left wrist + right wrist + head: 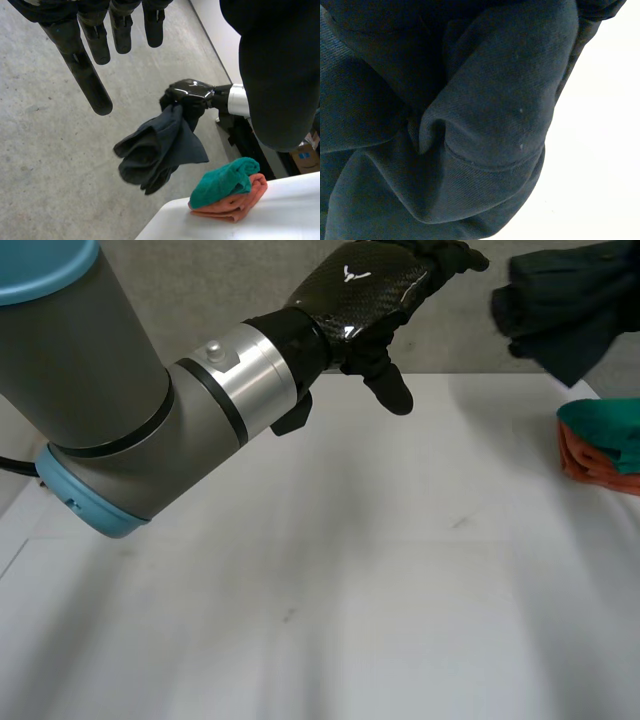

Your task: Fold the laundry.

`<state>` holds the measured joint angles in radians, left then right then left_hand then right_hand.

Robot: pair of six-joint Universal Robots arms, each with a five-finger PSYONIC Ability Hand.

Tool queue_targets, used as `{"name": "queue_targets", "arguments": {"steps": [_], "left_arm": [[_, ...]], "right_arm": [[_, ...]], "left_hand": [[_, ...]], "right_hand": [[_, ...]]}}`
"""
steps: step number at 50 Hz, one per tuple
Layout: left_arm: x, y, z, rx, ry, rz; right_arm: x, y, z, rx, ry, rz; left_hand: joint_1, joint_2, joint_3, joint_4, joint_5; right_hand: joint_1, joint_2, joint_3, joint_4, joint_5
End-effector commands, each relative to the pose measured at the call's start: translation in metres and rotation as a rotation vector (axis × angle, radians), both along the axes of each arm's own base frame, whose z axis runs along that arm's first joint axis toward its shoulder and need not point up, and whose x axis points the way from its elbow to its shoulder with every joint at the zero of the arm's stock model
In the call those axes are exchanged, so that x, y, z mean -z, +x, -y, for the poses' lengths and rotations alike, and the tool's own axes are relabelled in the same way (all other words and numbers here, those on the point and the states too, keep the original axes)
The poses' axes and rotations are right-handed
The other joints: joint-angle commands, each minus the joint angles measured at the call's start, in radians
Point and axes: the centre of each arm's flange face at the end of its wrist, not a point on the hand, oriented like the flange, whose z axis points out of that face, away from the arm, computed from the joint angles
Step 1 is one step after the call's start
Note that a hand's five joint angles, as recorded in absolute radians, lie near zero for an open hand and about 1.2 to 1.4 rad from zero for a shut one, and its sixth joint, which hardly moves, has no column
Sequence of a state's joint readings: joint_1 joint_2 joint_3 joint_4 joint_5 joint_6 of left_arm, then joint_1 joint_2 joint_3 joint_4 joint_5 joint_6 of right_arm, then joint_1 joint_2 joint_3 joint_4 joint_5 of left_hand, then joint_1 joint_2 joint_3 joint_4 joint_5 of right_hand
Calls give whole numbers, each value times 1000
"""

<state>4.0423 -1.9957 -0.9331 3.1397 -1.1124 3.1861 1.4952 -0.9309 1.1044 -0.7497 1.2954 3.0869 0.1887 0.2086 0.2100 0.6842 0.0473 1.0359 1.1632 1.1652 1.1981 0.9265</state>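
Navy-dark cloth (pixel 160 150) hangs in a bunch from the right robot hand (pixel 189 96), whose fingers are curled round the cloth's upper end. The bundle is in the air beyond the far right corner of the white tabletop (pixel 350 590), clear of its surface and above a grey concrete floor (pixel 45 150). Its loose folds droop below the hand, and no part of it touches the tabletop. From the right wrist, the same cloth lies close under the palm, creased in deep folds with a stitched hem running across one of them.

The left robot hand (pixel 370 300) is raised over the far middle of the tabletop at the end of the grey left arm (pixel 110 390), which reaches in from the near left. Its fingers (pixel 95 42) are straight and slightly spread, its thumb points down, and it holds nothing. It is well apart from the cloth and from the right robot hand.

At the tabletop's far right edge sits a small stack of two folded pieces. A green towel (pixel 608 428) lies on top of an orange towel (pixel 585 465), the two touching. The dangling cloth hangs near this stack, on its far side and apart from it.
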Motion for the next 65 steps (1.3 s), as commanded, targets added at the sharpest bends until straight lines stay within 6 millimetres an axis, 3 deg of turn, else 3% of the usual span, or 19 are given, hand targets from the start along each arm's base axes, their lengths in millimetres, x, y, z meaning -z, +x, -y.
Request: {"name": "queue_targets", "arguments": {"steps": [1, 8, 11, 14, 16, 17, 18, 29, 36, 41, 43, 46, 49, 52, 53, 56, 57, 61, 65], "left_arm": [[13, -1, 2, -19, 34, 23], [25, 0, 1, -26, 61, 49], [27, -1, 0, -24, 64, 52], [27, -1, -1, -23, 66, 53], [27, -1, -1, -23, 64, 52], [26, -1, -1, -23, 63, 50], [26, -1, -1, -23, 62, 50], [21, -1, -6, -14, 51, 43], [16, 0, -7, -13, 43, 33], [-1, 6, -6, -38, 12, 0], [-10, 11, -4, -73, -3, -21], [-23, 24, 12, -194, -19, -57], [-32, 49, 41, -364, -29, -86], [-32, 91, 86, -558, -37, -80], [-30, 103, 97, -607, -40, -68], [-20, 139, 131, -744, -83, 16], [-8, 153, 148, -801, -106, 86], [41, 179, 194, -896, -155, 298], [88, 206, 238, -969, -256, 461]], "right_arm": [[70, -69, 55, 18, 73, -33], [141, -127, 73, 33, 168, -52], [172, -135, 72, 2, 227, -58], [183, -134, 68, -19, 260, -57], [184, -137, 64, -6, 283, -53], [179, -144, 61, 25, 284, -40], [173, -148, 60, 48, 280, -32], [93, -156, 14, 158, 394, -90], [45, -197, -22, 498, 488, -356], [2, -202, -28, 754, 382, -493], [-11, -187, -26, 739, 311, -488], [-39, -131, -29, 610, 151, -450], [-71, -61, -58, 401, 4, -396], [-70, -18, -78, 250, -17, -381], [-61, 14, -91, 137, -5, -379], [-40, 64, -115, -24, 35, -394], [-23, 95, -135, -118, 70, -410], [19, 139, -180, -260, 178, -490], [68, 149, -209, -303, 298, -602]], "left_hand": [[10, -10, -11, -485, -23], [10, -10, -11, -485, -23], [10, -10, -11, -485, -23], [10, -10, -11, -485, -23], [10, -10, -11, -485, -23], [10, -10, -11, -485, -23], [10, -10, -11, -485, -23], [10, -10, -11, -485, -23], [10, -10, -11, -485, -23], [4, -16, -17, -491, -29], [-5, -24, -26, -500, -38], [-14, -34, -35, -510, -47], [-14, -34, -35, -510, -47], [-14, -34, -35, -510, -47], [-14, -34, -35, -510, -47], [-14, -34, -35, -510, -47], [-14, -34, -35, -510, -47], [-14, -34, -35, -510, -47], [-14, -34, -35, -510, -47]], "right_hand": [[360, 233, 231, 198, 295], [360, 233, 231, 198, 295], [360, 233, 231, 198, 295], [360, 233, 231, 198, 295], [-288, -415, -417, -450, -353], [-755, -883, -885, -918, -820], [-861, -989, -991, -1024, -926], [-861, -989, -991, -1024, -926], [-861, -989, -991, -1024, -926], [-861, -989, -991, -1024, -926], [-861, -989, -991, -1024, -926], [-861, -989, -991, -1024, -926], [-861, -989, -991, -1024, -926], [-861, -989, -991, -1024, -926], [-861, -989, -991, -1024, -926], [-861, -989, -991, -1024, -926], [-861, -989, -991, -1024, -926], [-861, -989, -991, -1024, -926], [-861, -989, -991, -1024, -926]]}}
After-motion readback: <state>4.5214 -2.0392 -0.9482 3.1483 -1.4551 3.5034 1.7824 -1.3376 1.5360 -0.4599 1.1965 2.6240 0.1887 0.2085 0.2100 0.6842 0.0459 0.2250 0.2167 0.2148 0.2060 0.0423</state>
